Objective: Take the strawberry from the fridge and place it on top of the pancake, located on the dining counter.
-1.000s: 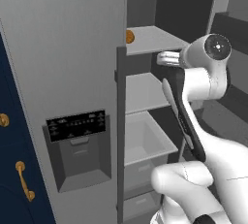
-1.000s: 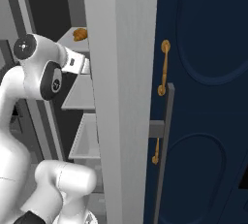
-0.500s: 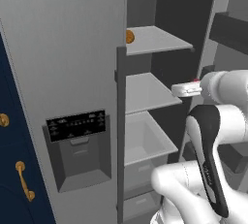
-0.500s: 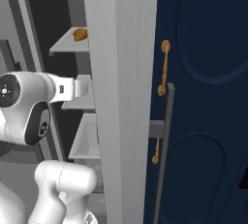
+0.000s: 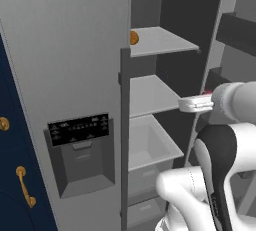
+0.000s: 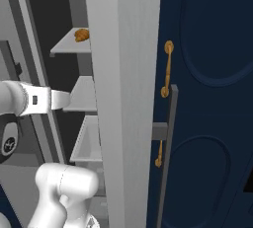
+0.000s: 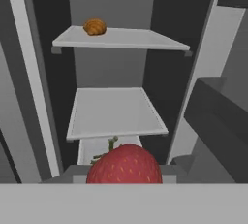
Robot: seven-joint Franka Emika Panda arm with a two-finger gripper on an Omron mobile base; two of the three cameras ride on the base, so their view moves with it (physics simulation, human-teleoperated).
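Glossy white rounded arm [image 5: 200,195], dark joint bands, pale grey wrist block [image 6: 42,98]

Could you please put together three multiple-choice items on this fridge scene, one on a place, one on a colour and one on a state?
1. Where does the small croissant lie?
A. On the top shelf of the fridge
B. In the lower drawer
C. On the floor

2. What colour are the cabinet handles beside the fridge?
A. Black
B. Brass
C. White

3. What is the state of the pincer?
A. Wide open over a bare shelf
B. Shut on the croissant
C. Shut on the strawberry

Answers:
1. A, since the hand view shows the croissant resting near the left end of the uppermost shelf.
2. B, since the right base view shows golden handles on the navy door.
3. C, since the hand view shows the red fruit sitting right at the pincer, in front of the shelves.
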